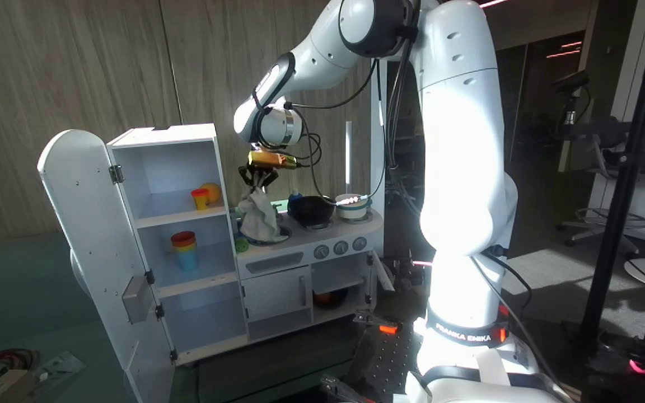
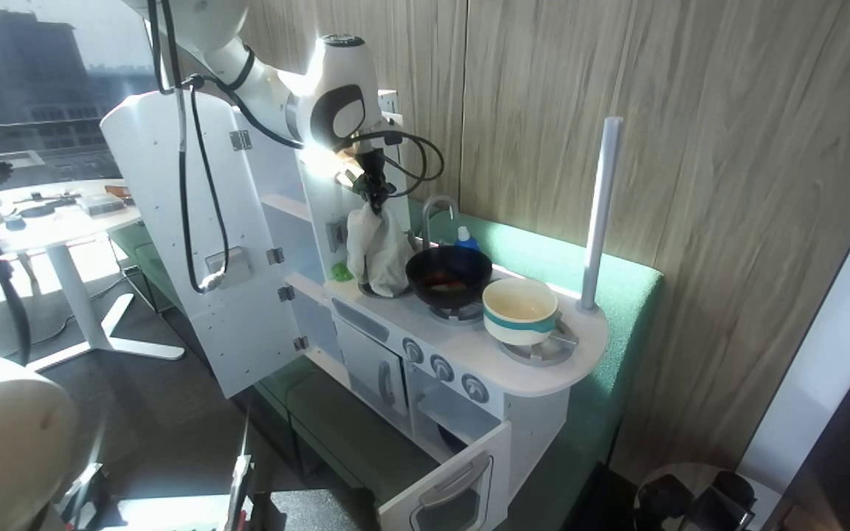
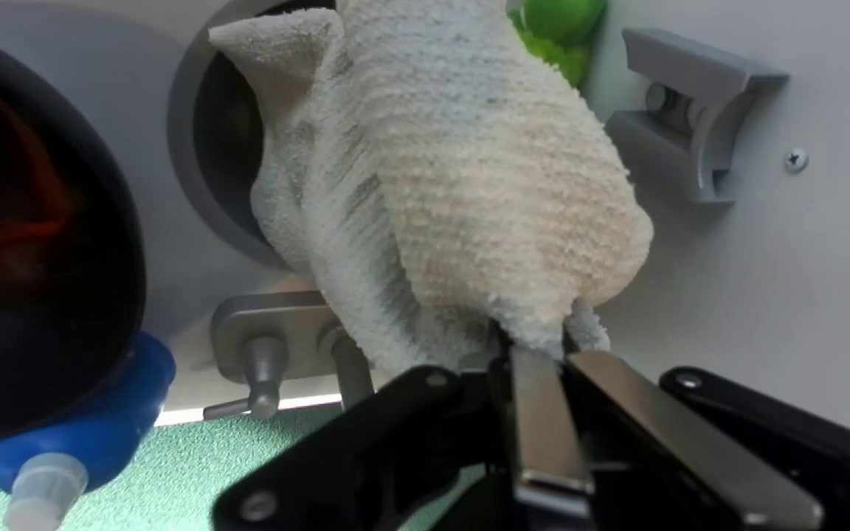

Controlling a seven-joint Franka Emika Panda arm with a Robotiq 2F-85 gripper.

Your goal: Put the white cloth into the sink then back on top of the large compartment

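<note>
Black metal gripper (image 3: 549, 346): jaws closed on the white wrinkled fabric cloth (image 3: 469, 177), hanging at eleven o'clock (wrist view) over the round grey-rimmed sink (image 3: 182, 140). Step, as judged: sink placement (contact unconfirmed). Next, presumably: lower, release.

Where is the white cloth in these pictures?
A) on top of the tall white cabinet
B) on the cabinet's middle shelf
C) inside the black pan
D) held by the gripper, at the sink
D: the wrist view shows the white cloth pinched in the gripper, with the round grey rim of the sink curving out from behind it.
</note>
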